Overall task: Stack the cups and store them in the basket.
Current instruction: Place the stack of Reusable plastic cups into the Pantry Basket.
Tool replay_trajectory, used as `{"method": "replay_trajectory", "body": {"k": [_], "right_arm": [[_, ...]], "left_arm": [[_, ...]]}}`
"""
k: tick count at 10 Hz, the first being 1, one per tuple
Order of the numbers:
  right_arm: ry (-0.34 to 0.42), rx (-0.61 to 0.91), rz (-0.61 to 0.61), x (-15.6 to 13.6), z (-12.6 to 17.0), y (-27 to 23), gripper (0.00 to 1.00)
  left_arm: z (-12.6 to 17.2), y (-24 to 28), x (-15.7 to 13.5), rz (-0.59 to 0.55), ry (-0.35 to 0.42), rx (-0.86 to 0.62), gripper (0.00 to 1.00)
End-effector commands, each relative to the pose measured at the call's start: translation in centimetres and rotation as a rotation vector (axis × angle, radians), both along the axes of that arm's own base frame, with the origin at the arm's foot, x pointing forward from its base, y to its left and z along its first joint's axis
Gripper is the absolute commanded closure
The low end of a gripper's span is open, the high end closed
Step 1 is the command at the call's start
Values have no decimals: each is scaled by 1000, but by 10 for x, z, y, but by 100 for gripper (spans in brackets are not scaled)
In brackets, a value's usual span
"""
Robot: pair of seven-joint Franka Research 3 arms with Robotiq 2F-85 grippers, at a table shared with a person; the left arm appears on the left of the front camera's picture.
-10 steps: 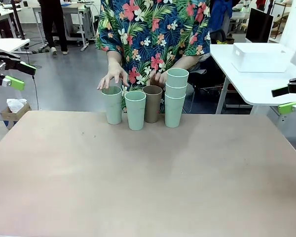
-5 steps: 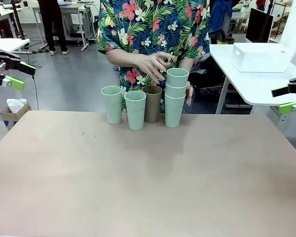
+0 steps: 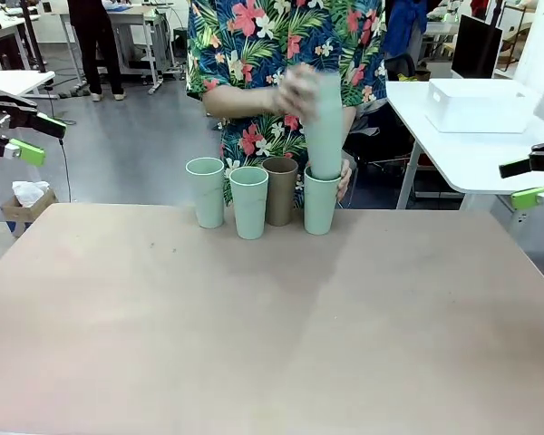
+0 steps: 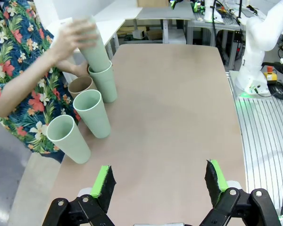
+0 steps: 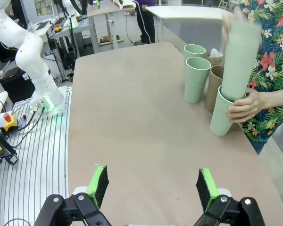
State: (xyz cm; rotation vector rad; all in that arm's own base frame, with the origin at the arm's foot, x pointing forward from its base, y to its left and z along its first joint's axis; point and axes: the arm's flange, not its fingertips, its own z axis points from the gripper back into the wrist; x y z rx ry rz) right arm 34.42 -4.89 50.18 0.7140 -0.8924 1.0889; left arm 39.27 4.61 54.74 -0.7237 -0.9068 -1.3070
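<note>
A broad tan table (image 3: 272,326) fills the workshop floor, with other benches behind. At its far edge, twelve o'clock from the robot, a person's hand (image 3: 295,91) is wrapped around nested mint cups (image 3: 323,118) and lifts them from the bottom cup (image 3: 320,201), which the other hand (image 5: 243,107) pins down so it does not rise with them. To that cup's nine o'clock stand the brown cup (image 3: 279,190) and two single mint cups (image 3: 248,201), (image 3: 206,191), mouths up, ready for nesting. The basket (image 3: 479,104) waits on a white side table at about two o'clock, well apart. The left gripper (image 4: 160,181) and right gripper (image 5: 152,184) hang back with fingers spread wide, holding nothing, apparently leaving the person room.
</note>
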Motion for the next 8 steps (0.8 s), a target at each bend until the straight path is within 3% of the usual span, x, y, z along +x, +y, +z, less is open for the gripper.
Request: {"method": "replay_trajectory", "body": {"k": [1, 8], "right_arm": [[3, 24, -10, 1, 4, 1, 0], [3, 24, -10, 1, 4, 1, 0]], "left_arm": [[2, -1, 1, 9, 6, 0, 0], [2, -1, 1, 9, 6, 0, 0]]}}
